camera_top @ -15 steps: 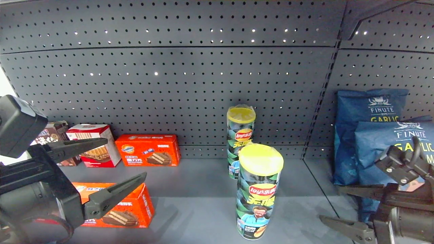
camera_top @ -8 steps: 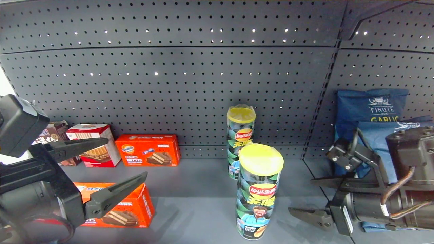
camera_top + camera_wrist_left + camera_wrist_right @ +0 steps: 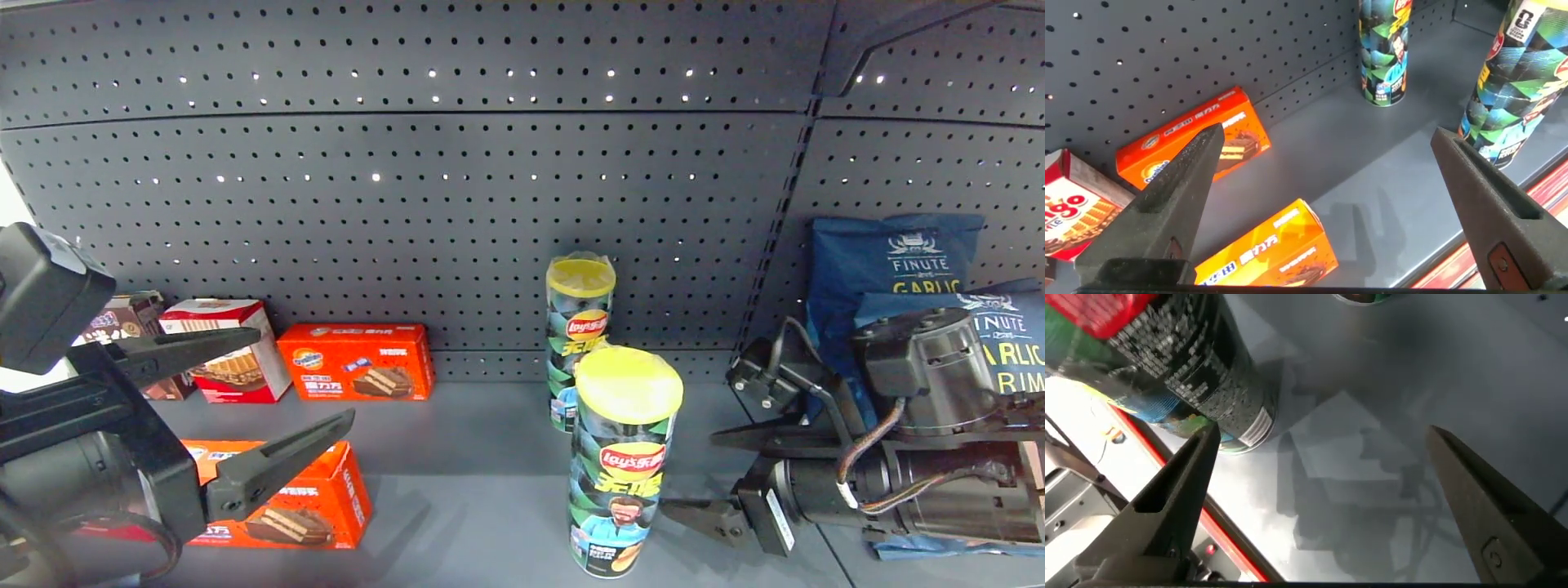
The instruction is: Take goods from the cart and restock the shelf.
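Two chip cans with yellow lids stand on the grey shelf (image 3: pixel 482 441), the front can (image 3: pixel 624 461) nearer the edge and the rear can (image 3: pixel 580 335) by the back wall. My right gripper (image 3: pixel 688 474) hangs open and empty just right of the front can's lower half; the can's base (image 3: pixel 1200 367) lies beside my right gripper (image 3: pixel 1323 431) in the right wrist view. My left gripper (image 3: pixel 304 376) is open and empty at the left, above an orange box (image 3: pixel 282 498). The left wrist view shows both cans (image 3: pixel 1384 49) (image 3: pixel 1515 82) beyond the left gripper (image 3: pixel 1324 135).
A second orange box (image 3: pixel 357 362), a red-and-white box (image 3: pixel 229 351) and a brown box (image 3: pixel 131 322) line the back left. Blue snack bags (image 3: pixel 894 253) stand at the right behind my right arm. A perforated panel (image 3: pixel 408 204) closes the back. A red strip (image 3: pixel 1167 469) edges the shelf front.
My right arm has swung in from the right edge toward the left, bringing its open gripper close to the front can. The left arm has barely moved.
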